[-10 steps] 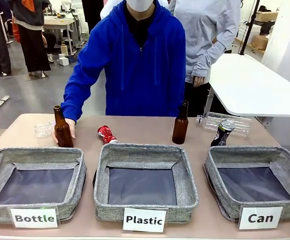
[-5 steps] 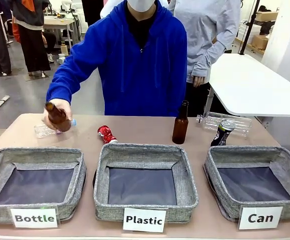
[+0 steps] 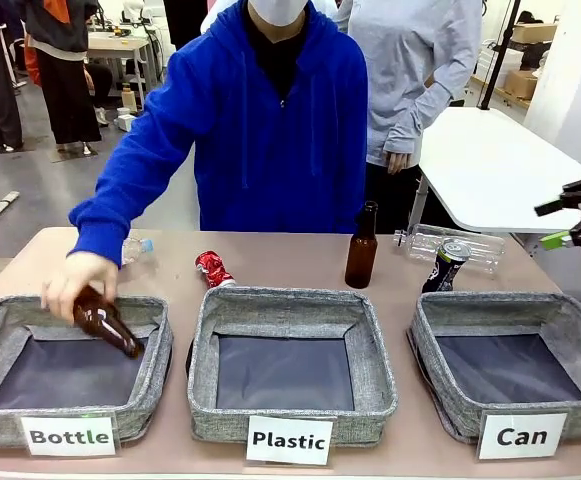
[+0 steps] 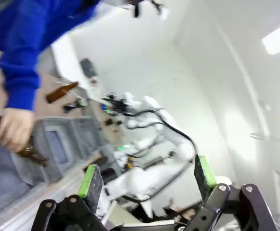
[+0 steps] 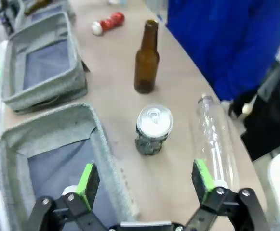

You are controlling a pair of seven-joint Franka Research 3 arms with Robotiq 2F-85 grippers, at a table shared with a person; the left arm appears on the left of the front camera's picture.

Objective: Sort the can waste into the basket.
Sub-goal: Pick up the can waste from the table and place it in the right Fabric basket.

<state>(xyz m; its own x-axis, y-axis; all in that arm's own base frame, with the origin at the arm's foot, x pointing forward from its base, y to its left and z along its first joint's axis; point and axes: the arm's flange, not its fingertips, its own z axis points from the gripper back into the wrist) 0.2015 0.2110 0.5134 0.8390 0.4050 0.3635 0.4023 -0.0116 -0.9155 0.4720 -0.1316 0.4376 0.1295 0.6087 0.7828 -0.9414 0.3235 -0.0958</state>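
Front view: the right fingers (image 3: 558, 240) hover spread, up and right of the dark can (image 3: 446, 266), which stands upright just behind the far rim of the basket (image 3: 445, 325) signed "Can"; the red can (image 3: 213, 268) lies on its side behind the "Plastic" basket (image 3: 375, 350). Left wrist view: the left fingers (image 4: 90, 180) are spread, empty, well apart from both cans. Right wrist view: the dark can sits ahead between the spread fingers; the right arm looks nearer.

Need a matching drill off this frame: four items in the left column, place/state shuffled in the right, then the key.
1. red can
2. dark can
3. hand-held brown bottle
4. right claw

a. standing behind Can basket
b. open, in the air at the right
c. lying behind Plastic basket
d. tilted over Bottle basket

Pairs: 1-c, 2-a, 3-d, 4-b
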